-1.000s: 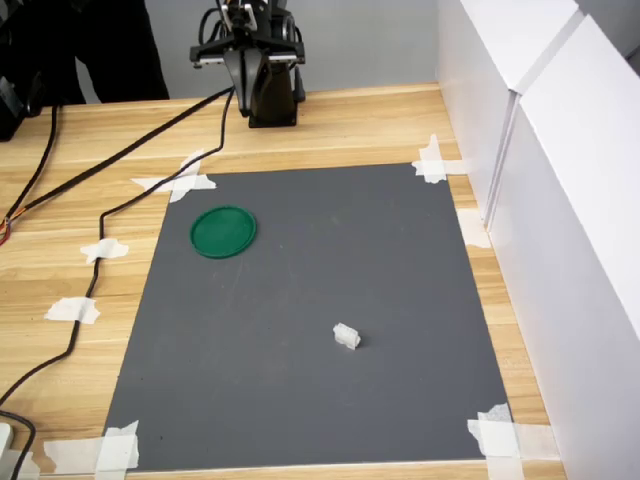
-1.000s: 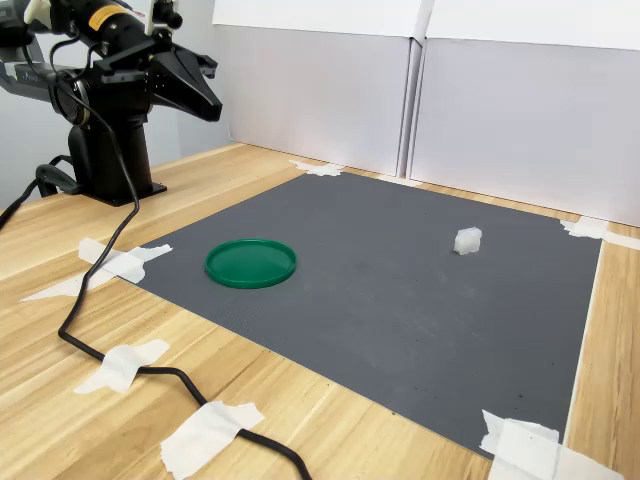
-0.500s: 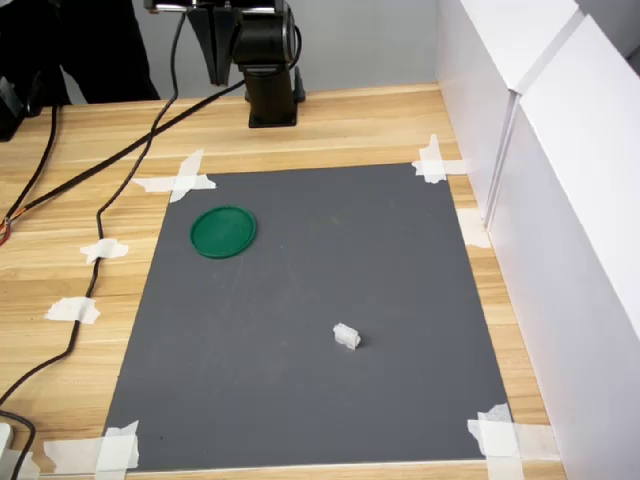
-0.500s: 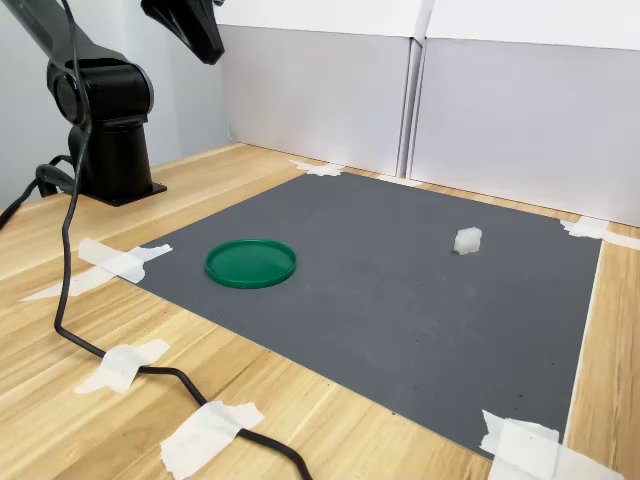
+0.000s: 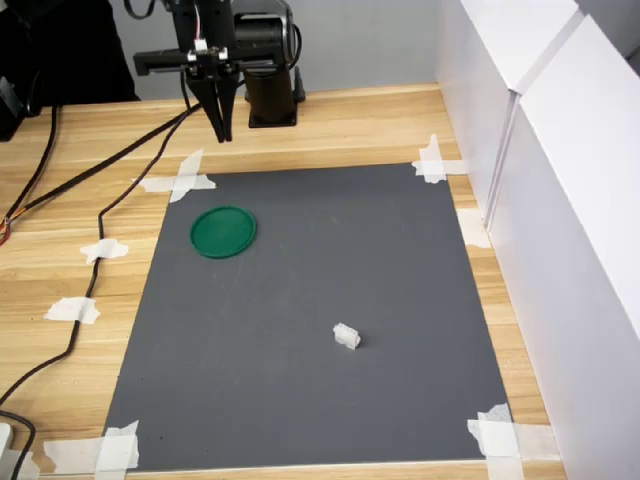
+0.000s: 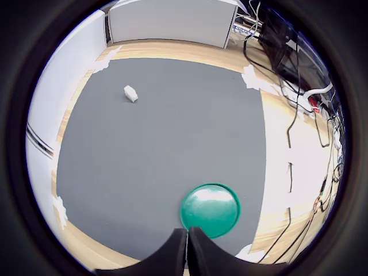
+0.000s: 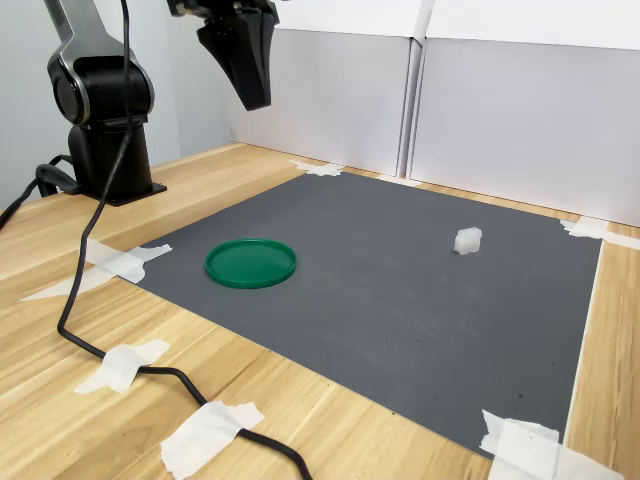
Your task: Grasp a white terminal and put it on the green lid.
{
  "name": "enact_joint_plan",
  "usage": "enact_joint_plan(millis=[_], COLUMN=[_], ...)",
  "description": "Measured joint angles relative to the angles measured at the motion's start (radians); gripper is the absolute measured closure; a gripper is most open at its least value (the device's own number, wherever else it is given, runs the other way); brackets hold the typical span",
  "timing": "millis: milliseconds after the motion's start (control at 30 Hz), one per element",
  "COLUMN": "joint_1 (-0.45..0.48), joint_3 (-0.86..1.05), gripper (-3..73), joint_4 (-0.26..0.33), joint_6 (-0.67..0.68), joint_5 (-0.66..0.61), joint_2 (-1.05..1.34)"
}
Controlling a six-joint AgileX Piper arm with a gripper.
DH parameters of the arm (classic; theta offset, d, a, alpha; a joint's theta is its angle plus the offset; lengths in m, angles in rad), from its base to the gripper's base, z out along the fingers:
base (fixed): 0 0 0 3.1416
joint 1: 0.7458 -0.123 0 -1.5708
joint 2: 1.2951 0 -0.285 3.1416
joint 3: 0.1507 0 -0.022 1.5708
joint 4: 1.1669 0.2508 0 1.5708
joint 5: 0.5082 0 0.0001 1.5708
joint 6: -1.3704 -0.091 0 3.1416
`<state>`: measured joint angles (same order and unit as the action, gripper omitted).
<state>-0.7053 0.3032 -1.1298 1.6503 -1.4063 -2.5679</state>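
Light wooden table (image 5: pixel 350 125) is carrying a flat dark-grey rectangular mat (image 5: pixel 320 300) taped down at its corners with white tape strips (image 5: pixel 180 182). White panel walls (image 5: pixel 560 200) are standing along the first exterior view's right. Black robot arm (image 7: pixel 95 90) is sitting at the far edge of the table in the first exterior view, black cables (image 5: pixel 90 180) trailing across the wood. The black tool (image 5: pixel 220 132) is hanging in the air, pointing down, tips pressed together, holding nothing. Flat round dark-green plastic lid (image 5: pixel 223 231) is lying on the mat near the corner closest to the arm, just ahead of the tool tips in the wrist view (image 6: pixel 210 210). Tiny white blocky plastic terminal (image 5: pixel 346 336) is resting on the mat well apart from the tool and from the lid, toward the first exterior view's lower right; in the second exterior view (image 7: pixel 467 240) it is sitting to the right of the lid (image 7: pixel 251 263).
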Motion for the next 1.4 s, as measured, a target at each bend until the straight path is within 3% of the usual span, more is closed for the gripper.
enact_joint_plan(millis=[200, 333, 467, 700, 833, 933, 1100, 1400], joint_1=[0.000, 0.000, 0.000, 0.000, 0.000, -0.015, -0.132, -0.239], joint_3=[-0.068, -0.136, -0.184, -0.201, -0.201, -0.230, -0.395, -0.665], gripper=[69.5, 63.1, 49.4, 16.0, 5.2, 3.0, 2.2, 2.2], joint_4=[0.008, 0.055, 0.077, 0.080, 0.081, 0.076, 0.029, 0.039], joint_6=[0.012, 0.033, 0.064, 0.072, 0.065, 0.047, -0.031, -0.164], joint_5=[-0.021, -0.078, -0.091, -0.088, -0.051, -0.016, -0.026, -0.056], joint_2=[-0.109, -0.186, -0.244, -0.305, -0.326, -0.346, -0.456, -0.711])
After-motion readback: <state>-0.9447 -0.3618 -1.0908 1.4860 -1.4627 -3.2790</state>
